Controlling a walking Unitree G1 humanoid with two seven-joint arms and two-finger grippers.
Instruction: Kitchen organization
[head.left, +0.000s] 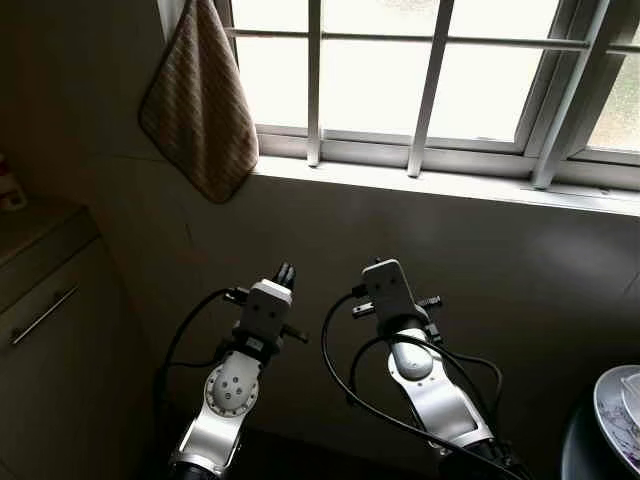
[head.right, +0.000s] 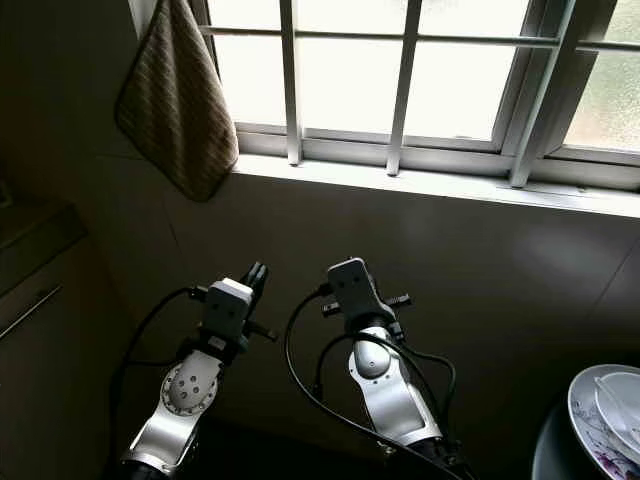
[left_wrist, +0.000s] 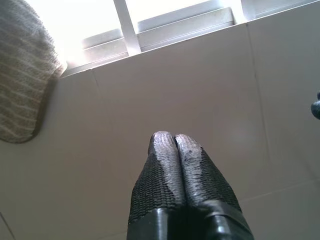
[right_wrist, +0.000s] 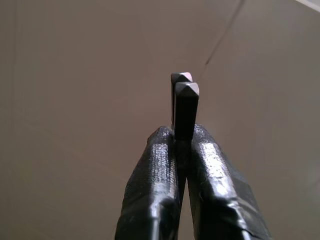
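**Both arms raised at the tiled wall, a dark bar in the right gripper**

The right gripper (right_wrist: 182, 145) is pinched shut on a thin dark bar (right_wrist: 185, 107), which stands up from between the two black fingers with its pointed tip past them; what the bar is cannot be told. From the head camera this arm rises at about 5 o'clock, just right of centre, wrist aimed at the tiled wall (head.left: 480, 260) under the window.

The left gripper (left_wrist: 173, 142) is closed too, its textured fingertips pressed together with nothing between them. Its arm stands at about 7 o'clock, beside the right one and apart from it, fingers pointing up at the same wall.

A brown striped towel (head.left: 198, 105) hangs at 11 o'clock from the corner of the barred window (head.left: 430, 80), its lower end dropping past the sill. A cabinet (head.left: 45, 310) with a metal bar handle stands at 9 o'clock. A patterned plate (head.right: 600, 420) sits at 4 o'clock, by the frame edge, well apart from both grippers.
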